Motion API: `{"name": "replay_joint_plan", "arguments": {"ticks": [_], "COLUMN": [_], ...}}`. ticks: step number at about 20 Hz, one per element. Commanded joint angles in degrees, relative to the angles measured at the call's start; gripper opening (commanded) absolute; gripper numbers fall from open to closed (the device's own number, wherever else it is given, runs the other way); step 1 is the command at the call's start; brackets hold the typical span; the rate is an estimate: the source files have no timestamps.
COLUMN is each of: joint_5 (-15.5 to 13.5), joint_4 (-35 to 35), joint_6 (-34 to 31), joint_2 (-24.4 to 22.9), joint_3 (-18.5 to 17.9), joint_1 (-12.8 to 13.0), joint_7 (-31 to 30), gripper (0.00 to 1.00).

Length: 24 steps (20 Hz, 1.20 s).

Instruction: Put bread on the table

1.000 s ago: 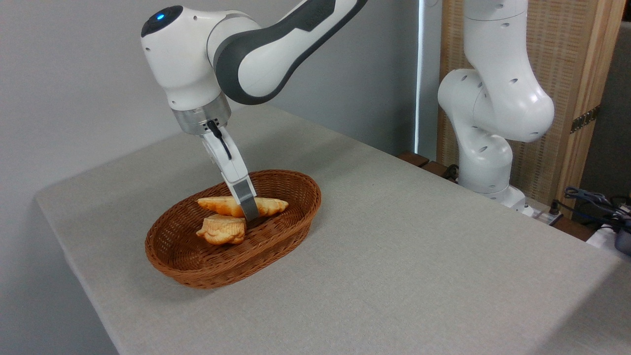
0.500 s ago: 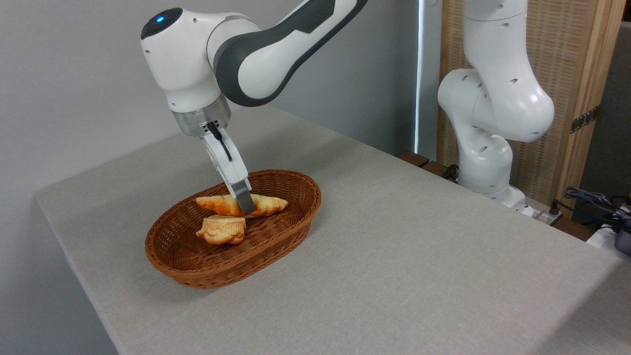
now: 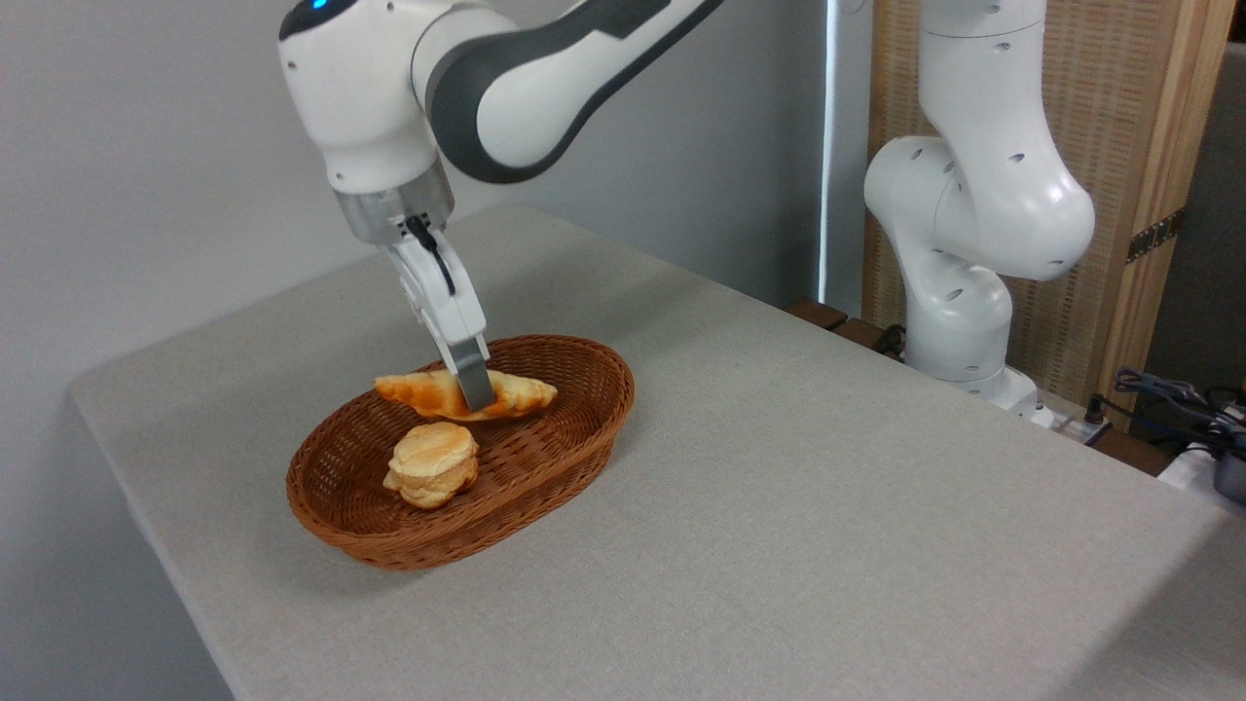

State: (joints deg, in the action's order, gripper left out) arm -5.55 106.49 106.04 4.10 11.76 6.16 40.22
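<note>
Two-finger gripper (image 3: 474,389) clamps long golden leaf-shaped bread (image 3: 465,394) above brown oval wicker basket (image 3: 584,433); round pale-golden layered bun (image 3: 432,463) at bread's 7 o'clock.

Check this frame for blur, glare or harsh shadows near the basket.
Fixed camera: sharp throughout, no motion blur on the tool or bread; lighting soft and even, only a faint shadow beside the wicker basket on the table; no glare.

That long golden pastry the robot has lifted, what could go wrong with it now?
The gripper pinches the long golden leaf-shaped pastry only at its middle, so it could tilt or slip back into the brown wicker basket. Carried low, an end might catch the rim. It could also drop on the round pale bun below.
</note>
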Motion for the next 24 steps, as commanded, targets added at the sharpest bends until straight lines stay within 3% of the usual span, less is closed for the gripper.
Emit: {"name": "replay_joint_plan", "arguments": {"ticks": [1,11,20,24], "joint_5": [-0.25,-0.34,0.18,0.27], "joint_4": [-0.23,-0.67,0.03,0.12], "joint_6": [-0.92,-2.86,-2.86,-2.86], "joint_2": [-2.51,-5.42,-4.89,-2.87], "joint_3": [-1.56,-9.73,-17.82,-19.85], "joint_1": [0.08,0.08,-0.1,-0.18], "joint_7": [0.21,1.0,10.4,12.69], "gripper": [0.28,0.28,0.3,0.43]}}
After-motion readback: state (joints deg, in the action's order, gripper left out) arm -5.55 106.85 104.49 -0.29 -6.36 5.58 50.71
